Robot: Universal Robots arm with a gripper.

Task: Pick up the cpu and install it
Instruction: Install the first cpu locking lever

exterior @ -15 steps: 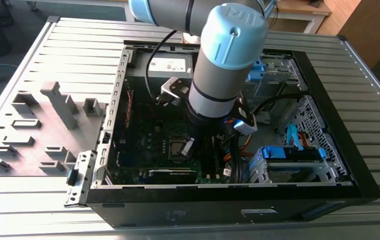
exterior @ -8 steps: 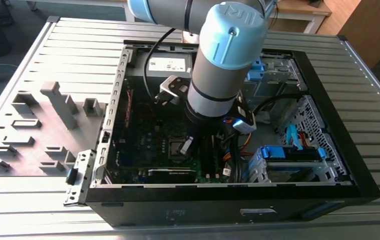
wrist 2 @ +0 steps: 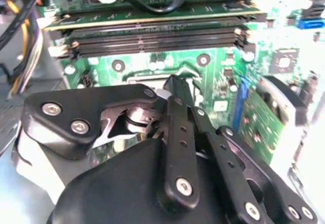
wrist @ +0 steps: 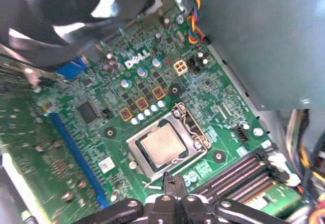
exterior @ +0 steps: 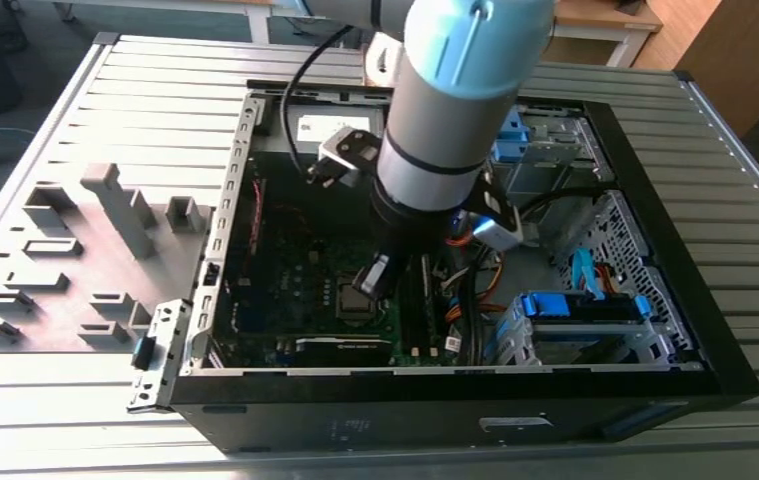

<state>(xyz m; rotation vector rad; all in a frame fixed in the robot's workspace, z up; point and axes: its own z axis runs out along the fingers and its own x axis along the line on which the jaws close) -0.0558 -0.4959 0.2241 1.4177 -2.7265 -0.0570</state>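
Silver chip seated in socket, gripper just above

Silver metal top of the cpu (wrist: pixel 163 148) shows flat and level inside the socket frame (wrist: pixel 195 132) near the middle of the green motherboard (wrist: pixel 91 132). It appears to sit squarely within the frame, edges parallel to the frame's sides; whether the frame's latch is closed over it I cannot tell.

Gripper (wrist: pixel 170 181) hangs close over the board at the socket edge nearest the memory slots (wrist: pixel 238 170). In the first wrist view its fingertips meet in a narrow point with no visible gap and nothing between them, so I read them as pressed together and empty. In the exterior view the arm (exterior: pixel 453 100) reaches down into the open computer case (exterior: pixel 673 330), which lies on a slatted metal table (exterior: pixel 112 420), the tool over the board's central region.

Handling judgement: the chip looks light, thin and rigid, with a smooth metal lid likely to be slippery under hard pads. The underside contacts and the socket pins are probably fragile, so side loads or tilting would be risky. Best hold is by two opposite edges of the lid, kept level, with a light squeeze. No grip on the green rim corners.
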